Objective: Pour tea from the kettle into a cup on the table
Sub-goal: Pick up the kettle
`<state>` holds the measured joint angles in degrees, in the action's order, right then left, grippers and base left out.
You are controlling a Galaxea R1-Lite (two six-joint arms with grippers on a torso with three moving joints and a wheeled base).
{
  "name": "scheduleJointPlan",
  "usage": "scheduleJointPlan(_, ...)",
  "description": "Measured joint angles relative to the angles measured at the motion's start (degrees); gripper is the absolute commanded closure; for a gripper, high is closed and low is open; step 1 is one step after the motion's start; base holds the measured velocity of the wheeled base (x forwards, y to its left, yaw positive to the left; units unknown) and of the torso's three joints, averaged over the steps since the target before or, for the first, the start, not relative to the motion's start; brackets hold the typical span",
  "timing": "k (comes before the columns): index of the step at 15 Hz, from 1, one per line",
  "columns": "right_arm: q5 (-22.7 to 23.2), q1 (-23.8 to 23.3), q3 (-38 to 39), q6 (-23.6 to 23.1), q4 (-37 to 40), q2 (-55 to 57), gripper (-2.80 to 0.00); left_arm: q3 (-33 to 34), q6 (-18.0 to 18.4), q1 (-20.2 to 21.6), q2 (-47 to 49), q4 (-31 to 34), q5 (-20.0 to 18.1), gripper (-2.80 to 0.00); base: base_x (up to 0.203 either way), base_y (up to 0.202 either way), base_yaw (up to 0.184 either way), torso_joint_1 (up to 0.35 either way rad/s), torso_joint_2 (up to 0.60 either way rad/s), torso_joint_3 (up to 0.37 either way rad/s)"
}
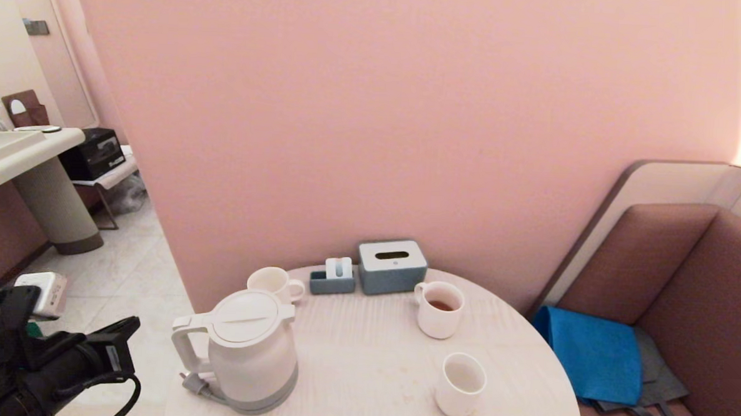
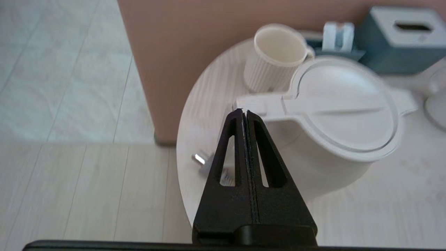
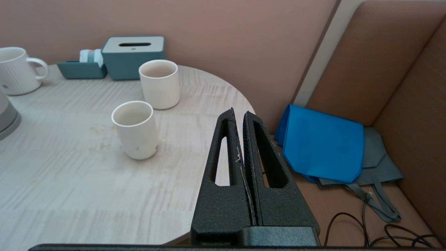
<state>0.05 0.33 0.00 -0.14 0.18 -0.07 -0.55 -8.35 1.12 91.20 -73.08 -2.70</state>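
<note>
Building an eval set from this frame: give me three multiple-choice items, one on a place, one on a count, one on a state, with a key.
1. Where does the white plastic electric kettle stand on the round pale wood-grain table?
A. near the robot's-left edge
B. beside the blue cloth
C. on top of the tissue box

2. How many white drinking vessels stand on the table?
A. one
B. three
C. five

3. What is the state of the left end effector?
A. open around the kettle handle
B. shut, holding nothing
C. shut on a cup

Key: 1 A, the head view shows it at the table's left edge. 2 B, the handled mug by the wall, the mug holding reddish-brown tea, and the small plain white ceramic cup. 3 B, its fingers meet with nothing between, short of the kettle handle.
</note>
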Motion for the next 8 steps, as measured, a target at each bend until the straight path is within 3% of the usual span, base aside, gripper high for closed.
scheduleJointPlan(2, 0.00, 0.00, 0.00, -0.02, 0.00, 0.00, 0.00, 0.37, 0.03, -0.02, 3.92, -2.05, -0.10, 0.00, 0.000, 0.000, 0.000, 0.000, 0.00, 0.000)
scheduleJointPlan(6, 0.02, -0.02, 0.00, -0.02, 0.00, 0.00, 0.00, 0.52, 1.02, 0.00, 16.31, -12.84, -0.04, 0.00, 0.000, 0.000, 0.000, 0.000, 0.00, 0.000)
scheduleJointPlan(8, 0.02, -0.02, 0.00, 0.03, 0.00, 0.00, 0.00, 0.52, 1.85, 0.00, 20.96, -14.05, -0.19, 0.00, 0.000, 0.000, 0.000, 0.000, 0.00, 0.000)
